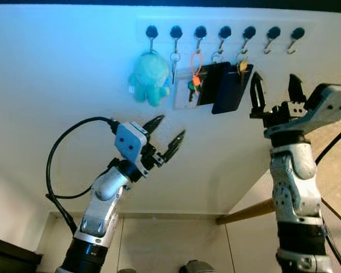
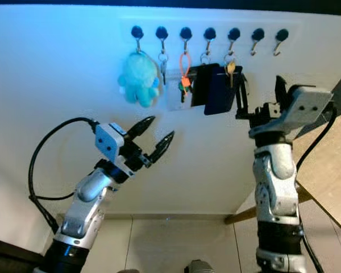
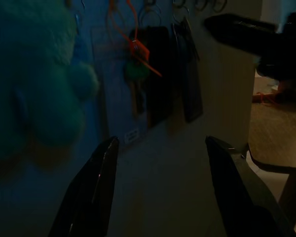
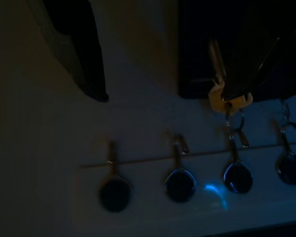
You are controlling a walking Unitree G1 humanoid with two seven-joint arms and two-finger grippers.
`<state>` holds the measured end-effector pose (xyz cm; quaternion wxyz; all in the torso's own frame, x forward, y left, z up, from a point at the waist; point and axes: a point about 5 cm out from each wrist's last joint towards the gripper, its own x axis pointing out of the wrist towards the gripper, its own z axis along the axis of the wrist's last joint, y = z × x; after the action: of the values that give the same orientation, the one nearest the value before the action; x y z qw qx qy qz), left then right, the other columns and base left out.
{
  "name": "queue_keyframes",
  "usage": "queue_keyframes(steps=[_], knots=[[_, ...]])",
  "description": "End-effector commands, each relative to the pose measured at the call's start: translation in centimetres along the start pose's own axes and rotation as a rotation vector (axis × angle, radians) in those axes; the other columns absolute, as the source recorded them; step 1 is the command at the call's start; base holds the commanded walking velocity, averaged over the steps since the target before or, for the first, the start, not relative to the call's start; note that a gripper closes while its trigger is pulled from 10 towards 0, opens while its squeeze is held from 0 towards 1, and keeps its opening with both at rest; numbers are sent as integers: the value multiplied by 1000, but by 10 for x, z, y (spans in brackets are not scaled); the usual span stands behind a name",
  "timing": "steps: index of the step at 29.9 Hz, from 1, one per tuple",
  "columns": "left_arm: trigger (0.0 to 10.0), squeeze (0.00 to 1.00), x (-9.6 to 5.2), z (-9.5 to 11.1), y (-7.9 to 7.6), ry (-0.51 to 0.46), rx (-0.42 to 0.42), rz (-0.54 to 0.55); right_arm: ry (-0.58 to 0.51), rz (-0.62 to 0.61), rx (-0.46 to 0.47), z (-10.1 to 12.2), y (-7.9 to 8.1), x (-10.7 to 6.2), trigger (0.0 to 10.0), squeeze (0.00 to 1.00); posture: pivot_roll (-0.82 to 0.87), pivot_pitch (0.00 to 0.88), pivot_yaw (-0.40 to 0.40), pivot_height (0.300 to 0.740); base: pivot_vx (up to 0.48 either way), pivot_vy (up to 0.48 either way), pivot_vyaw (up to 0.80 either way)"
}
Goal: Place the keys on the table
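Keys, with a yellowish-gold head on a metal ring, are hanging from the fifth of seven black-knobbed hooks on the hook rail at the upper centre of the frame, lying over a dark rectangular pouch. One turquoise plush toy is hanging from the first hook, a small silver key from the second, an orange loop with orange and green tags from the third, and a second dark case from the fourth; the last two hooks are standing bare. The right gripper is rising at right centre with its fingers spread wide, one finger just beside the keys. The left gripper is pointing up toward the rail from lower left, its fingers also wide apart and holding nothing. A wooden desk edge is showing at the lower right.
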<state>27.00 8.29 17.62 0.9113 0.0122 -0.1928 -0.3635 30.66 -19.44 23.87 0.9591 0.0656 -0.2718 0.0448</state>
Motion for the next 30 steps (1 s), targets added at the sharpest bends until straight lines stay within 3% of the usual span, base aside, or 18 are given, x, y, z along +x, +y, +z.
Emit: queue_keyframes(steps=[1, 5, 6, 12, 30], knots=[[10000, 0, 1, 3, -2, -2, -6, -17, 41, 22, -1, -5, -1, 3, 10000, 0, 7, 97, -34, 740, 0, 0, 0], [10000, 0, 2, 5, -2, -9, 1, -18, 55, 52, -2, -6, 1, 6, 10000, 0, 7, 98, -33, 740, 0, 0, 0], [10000, 0, 4, 11, -3, -27, 13, -27, 64, 119, -8, -6, 7, 10, 10000, 0, 10, 100, -33, 740, 0, 0, 0], [10000, 0, 8, 19, -5, -53, -14, -27, 83, 209, 10, -8, 17, 10, 10000, 0, 13, 101, -35, 740, 0, 0, 0], [10000, 0, 14, 30, -9, -76, -28, -54, 106, 272, 13, -10, 23, 8, 9882, 0, 13, 103, -27, 740, 0, 0, 0]])
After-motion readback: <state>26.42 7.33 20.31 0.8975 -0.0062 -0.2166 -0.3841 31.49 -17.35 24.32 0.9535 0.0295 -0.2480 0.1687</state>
